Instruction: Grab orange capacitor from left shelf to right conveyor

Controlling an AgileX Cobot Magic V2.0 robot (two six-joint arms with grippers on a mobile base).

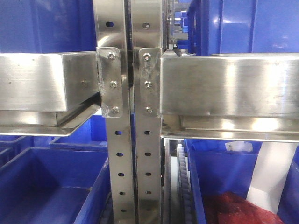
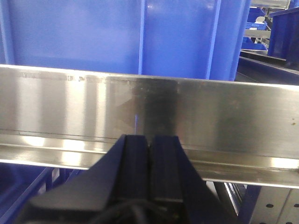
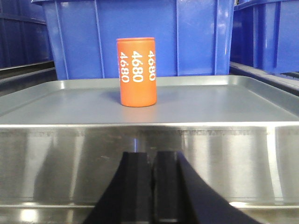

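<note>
**Front view:** The shelf (image 1: 135, 154) fills the frame, with two perforated posts side by side, bolted brackets (image 1: 108, 81) and a broad steel beam (image 1: 233, 84) on each side. Blue bins (image 1: 46, 186) sit above and below. Something red (image 1: 233, 207) lies in the lower right bin. A white scrap (image 1: 238, 146) at that bin's rim is too blurred to read.

**Left wrist view:** The left tool (image 2: 149, 140) faces a polished beam at close range. Its dark fingers are pressed flat together and grip nothing. A blue bin wall (image 2: 117, 37) rises behind the beam. No writing can be read here.

**Right wrist view:** Only this camera shows the capacitor (image 3: 136, 72). It stands upright on a shallow grey tray (image 3: 224, 100) in front of another blue bin. White numerals reading "4680" run sideways along its orange side, repeated around it. The right tool (image 3: 152, 158) sits low in the frame with its fingers closed against each other and nothing between them. The tray's shiny steel front edge lies between the tool and the capacitor. The capacitor stands beyond that edge, clear of the tool and slightly to the left of its line.
</note>
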